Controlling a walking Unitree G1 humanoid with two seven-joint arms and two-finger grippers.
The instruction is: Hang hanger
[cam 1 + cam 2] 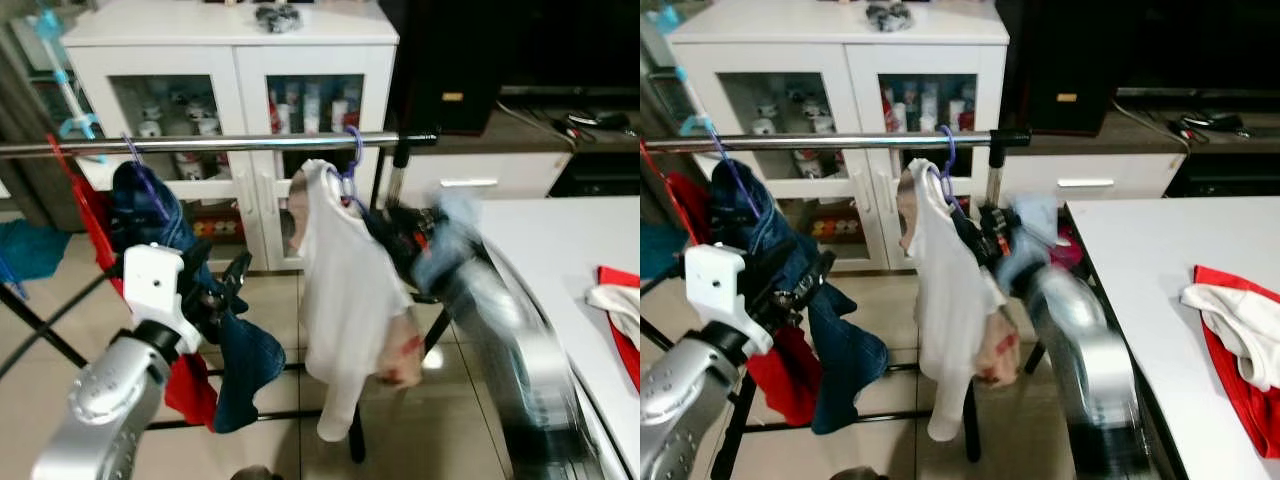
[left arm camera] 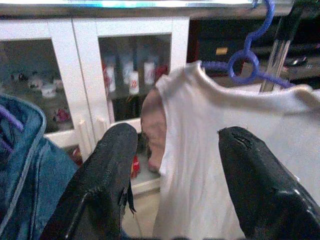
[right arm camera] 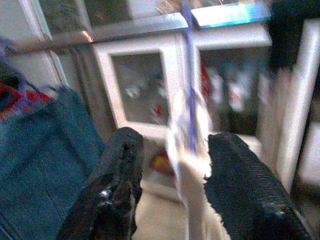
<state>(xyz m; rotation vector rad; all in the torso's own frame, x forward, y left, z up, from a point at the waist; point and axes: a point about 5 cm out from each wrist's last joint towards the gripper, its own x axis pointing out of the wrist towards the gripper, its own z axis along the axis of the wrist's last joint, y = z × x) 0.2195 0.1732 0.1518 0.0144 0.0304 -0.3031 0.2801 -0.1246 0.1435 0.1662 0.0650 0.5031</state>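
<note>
Left eye view is showing the purple hanger (image 1: 351,160) hooking over the rail (image 1: 220,144), white shirt (image 1: 345,290) hanging beneath. Left wrist view is showing the left gripper (image 2: 175,170) spread, empty. Right wrist view is showing the right gripper (image 3: 170,175) spread around the shirt; hanging seems done, so withdrawing cleanly comes next

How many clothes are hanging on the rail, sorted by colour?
White: 1, the shirt on the purple hanger.
Blue: 1, the jeans.
Red: 1, the red garment beside the jeans.
Total: 3 on the rail.
</note>
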